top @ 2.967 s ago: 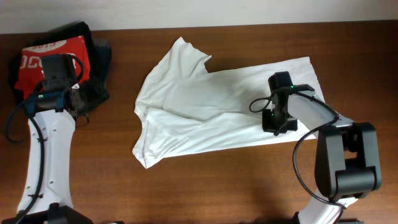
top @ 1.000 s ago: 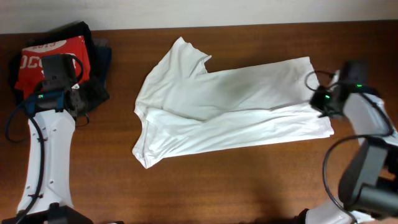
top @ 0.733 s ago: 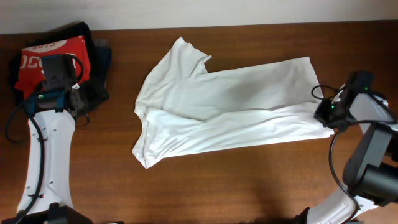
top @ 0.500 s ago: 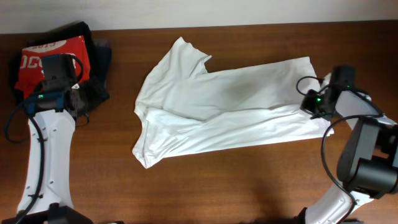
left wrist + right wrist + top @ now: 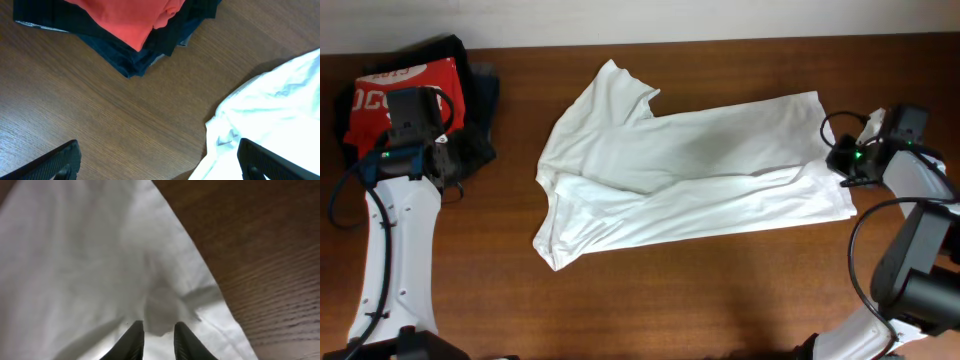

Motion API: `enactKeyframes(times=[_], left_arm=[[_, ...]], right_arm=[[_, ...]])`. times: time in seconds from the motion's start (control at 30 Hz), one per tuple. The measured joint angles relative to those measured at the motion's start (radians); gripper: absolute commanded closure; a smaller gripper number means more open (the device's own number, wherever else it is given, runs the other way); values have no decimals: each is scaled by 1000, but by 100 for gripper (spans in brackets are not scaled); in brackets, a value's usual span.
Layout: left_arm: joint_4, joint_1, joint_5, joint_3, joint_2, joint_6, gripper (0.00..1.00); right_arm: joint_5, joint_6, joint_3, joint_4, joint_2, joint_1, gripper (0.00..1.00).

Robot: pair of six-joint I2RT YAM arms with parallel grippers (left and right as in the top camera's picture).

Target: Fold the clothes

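White T-shirt (image 5: 690, 175) hem lies puckered at the right end effector (image 5: 159, 325), its fingers narrowly parted; possibly pinching, can't tell.

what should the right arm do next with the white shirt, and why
Probably close the right pincer on the puckered hem of the white T-shirt and check that it holds. Its fingers stand narrowly apart over a small bunch of fabric at that edge, and no firm grip is evident.

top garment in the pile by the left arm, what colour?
Red shirt with white lettering; the overhead view shows it best.
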Motion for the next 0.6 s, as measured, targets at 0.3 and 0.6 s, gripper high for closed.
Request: enactKeyframes(times=[0.3, 0.6], left_arm=[[-1, 0, 0, 0, 0, 0, 1], [0, 0, 0, 0, 0, 0, 1]], right_arm=[[84, 1, 5, -293, -65, 6, 68], [286, 105, -104, -303, -29, 10, 68]])
